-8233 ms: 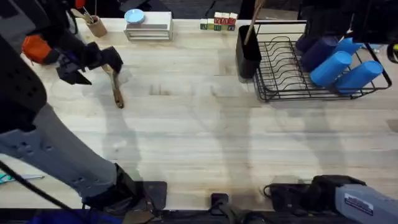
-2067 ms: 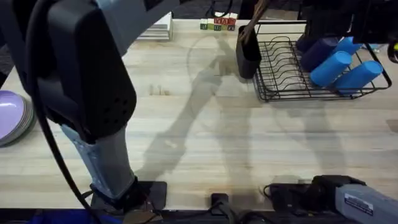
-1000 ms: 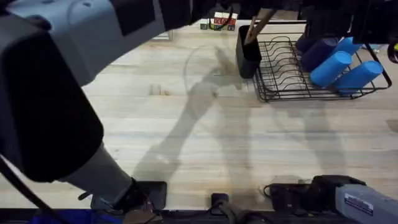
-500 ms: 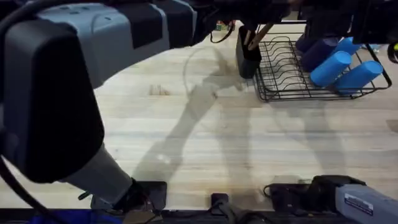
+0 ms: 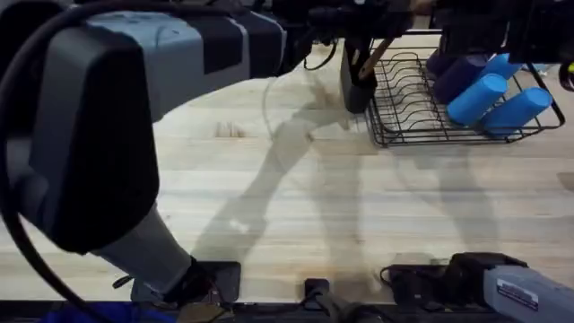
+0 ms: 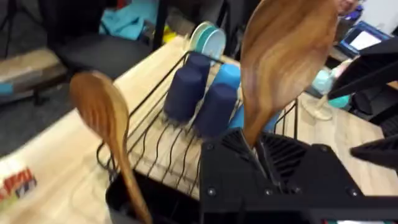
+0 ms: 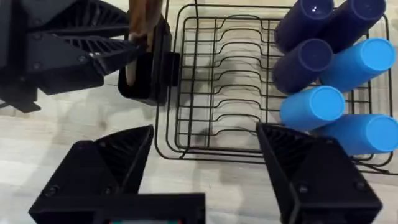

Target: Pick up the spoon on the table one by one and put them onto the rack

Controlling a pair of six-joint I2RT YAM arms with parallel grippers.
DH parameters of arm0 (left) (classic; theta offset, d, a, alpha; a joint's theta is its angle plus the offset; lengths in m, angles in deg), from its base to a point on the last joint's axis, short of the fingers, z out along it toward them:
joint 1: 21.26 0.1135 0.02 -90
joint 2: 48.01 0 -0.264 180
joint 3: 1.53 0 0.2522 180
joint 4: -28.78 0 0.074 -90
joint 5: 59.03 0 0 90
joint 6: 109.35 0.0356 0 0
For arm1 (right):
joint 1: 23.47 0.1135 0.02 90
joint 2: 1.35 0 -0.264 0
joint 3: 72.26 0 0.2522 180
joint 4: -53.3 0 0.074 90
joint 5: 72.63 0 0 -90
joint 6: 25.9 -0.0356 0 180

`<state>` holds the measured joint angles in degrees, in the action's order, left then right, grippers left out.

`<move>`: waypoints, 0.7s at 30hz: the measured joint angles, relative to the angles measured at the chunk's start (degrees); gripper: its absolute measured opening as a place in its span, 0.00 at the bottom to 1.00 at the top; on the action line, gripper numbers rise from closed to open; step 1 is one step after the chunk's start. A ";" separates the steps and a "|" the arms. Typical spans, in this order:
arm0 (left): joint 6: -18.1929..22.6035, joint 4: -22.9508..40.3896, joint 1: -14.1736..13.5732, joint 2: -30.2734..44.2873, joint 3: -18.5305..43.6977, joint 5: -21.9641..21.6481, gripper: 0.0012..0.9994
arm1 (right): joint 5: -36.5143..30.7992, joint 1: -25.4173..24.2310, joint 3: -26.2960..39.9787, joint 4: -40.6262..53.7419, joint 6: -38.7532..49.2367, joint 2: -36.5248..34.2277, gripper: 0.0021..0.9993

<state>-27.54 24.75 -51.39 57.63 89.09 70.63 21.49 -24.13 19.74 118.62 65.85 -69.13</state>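
The left wrist view shows the left fingers (image 6: 258,155) pinching a spoon (image 6: 283,62), bowl up, above the rack (image 6: 155,149); a second spoon (image 6: 106,118) stands beside them in the caddy (image 6: 134,199). The right fingers (image 7: 205,155) are spread, rack (image 7: 236,81) ahead of them on the counter (image 5: 296,197)

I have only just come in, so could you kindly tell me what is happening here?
The left arm has reached across the table to the rack. Its pincer holds a wooden spoon bowl-up, over the black caddy. Another spoon already stands there. The right pincer is open, hovering near the rack, holding nothing.
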 joint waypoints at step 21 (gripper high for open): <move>0.04 19.34 0.00 0.07 -0.04 -9.39 0.04 | 0.00 0.00 0.00 -0.01 0.00 -0.01 1.00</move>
<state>-27.50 44.09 -51.39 57.70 89.05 61.24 21.49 -24.13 19.74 118.61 65.85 -69.14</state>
